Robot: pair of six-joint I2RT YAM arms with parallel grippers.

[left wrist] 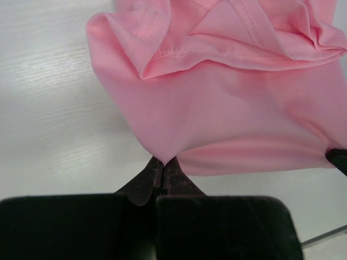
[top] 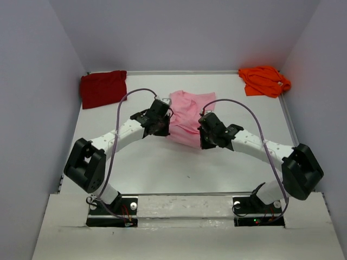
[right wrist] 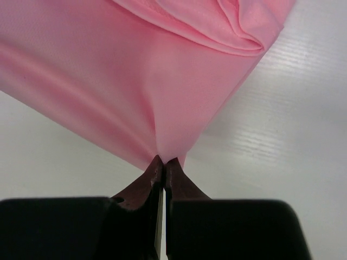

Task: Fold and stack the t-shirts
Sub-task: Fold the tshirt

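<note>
1. Pinching the light pink t-shirt [top: 186,111] at the middle of the table [top: 179,170], the left gripper [left wrist: 162,164] is holding its jaws shut on a point of the cloth's left edge.
2. The right gripper [right wrist: 164,161] is clamping the opposite edge, jaws closed on cloth, probably so that the fabric is stretching taut between them for a fold.
3. The dark red t-shirt [top: 103,89] is lying far left and the bright orange t-shirt [top: 264,80] is lying bunched far right, both well apart from the arms.
</note>
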